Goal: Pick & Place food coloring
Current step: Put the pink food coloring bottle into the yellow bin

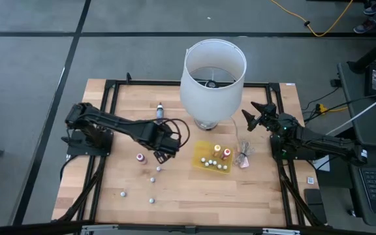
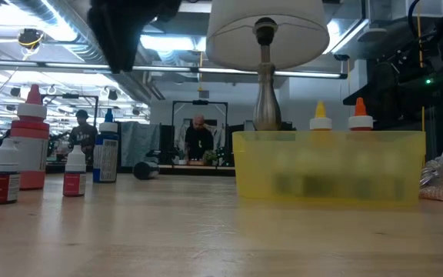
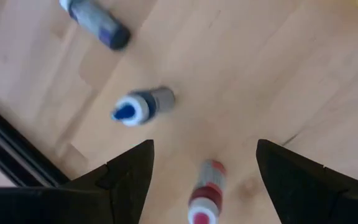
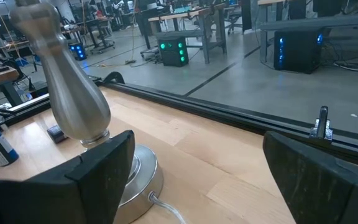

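My left hand (image 3: pixel 204 171) hovers, fingers apart, above a red-topped food coloring bottle (image 3: pixel 205 198) standing mid-counter. I judge this the reach step; next I must descend and close on it. My right hand (image 1: pixel 256 116) waits open near the counter's far right corner.

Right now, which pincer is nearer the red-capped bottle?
Left. The left pincer hangs open just above the red-capped bottle; the right pincer waits open beyond the lamp, near the table's far right edge.

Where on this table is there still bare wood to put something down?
The near right corner, below the yellow tray and the plastic wrapper, is bare. So is the far left corner, behind the left gripper. It's crowded around the lamp, the tray and the scattered bottles.
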You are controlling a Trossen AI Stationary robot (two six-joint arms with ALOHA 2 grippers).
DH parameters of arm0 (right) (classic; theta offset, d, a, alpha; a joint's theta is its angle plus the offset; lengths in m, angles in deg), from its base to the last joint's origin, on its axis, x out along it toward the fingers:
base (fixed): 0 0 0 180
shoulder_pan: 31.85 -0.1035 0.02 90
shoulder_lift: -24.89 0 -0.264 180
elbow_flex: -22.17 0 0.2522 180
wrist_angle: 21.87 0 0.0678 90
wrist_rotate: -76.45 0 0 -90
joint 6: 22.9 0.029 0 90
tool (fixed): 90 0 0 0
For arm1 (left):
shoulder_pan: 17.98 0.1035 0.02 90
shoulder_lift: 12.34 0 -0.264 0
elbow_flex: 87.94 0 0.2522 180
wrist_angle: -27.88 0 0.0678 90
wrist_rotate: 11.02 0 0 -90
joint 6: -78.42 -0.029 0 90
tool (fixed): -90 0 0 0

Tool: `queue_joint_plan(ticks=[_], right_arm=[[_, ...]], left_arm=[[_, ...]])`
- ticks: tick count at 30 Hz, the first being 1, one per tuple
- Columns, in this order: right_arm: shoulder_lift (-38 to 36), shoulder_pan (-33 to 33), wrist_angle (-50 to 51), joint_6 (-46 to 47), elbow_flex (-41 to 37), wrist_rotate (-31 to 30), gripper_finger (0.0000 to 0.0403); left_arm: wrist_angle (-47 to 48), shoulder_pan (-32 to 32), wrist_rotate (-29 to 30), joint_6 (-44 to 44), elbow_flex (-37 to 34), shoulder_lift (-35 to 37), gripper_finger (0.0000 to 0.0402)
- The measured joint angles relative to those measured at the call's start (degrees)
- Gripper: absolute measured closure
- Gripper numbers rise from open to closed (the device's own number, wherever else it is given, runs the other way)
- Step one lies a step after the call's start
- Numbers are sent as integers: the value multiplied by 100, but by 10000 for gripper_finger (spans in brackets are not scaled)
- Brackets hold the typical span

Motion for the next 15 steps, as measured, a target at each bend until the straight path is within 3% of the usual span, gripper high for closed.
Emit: queue_joint_plan(ticks=[6, 15], right_arm=[[-2, 0, 1, 0, 0, -1, 47], [-1, 0, 0, -1, 1, 0, 47]], left_arm=[[-612, -135, -308, 603, -517, 203, 129], [-1185, -299, -376, 1203, -543, 98, 129]])
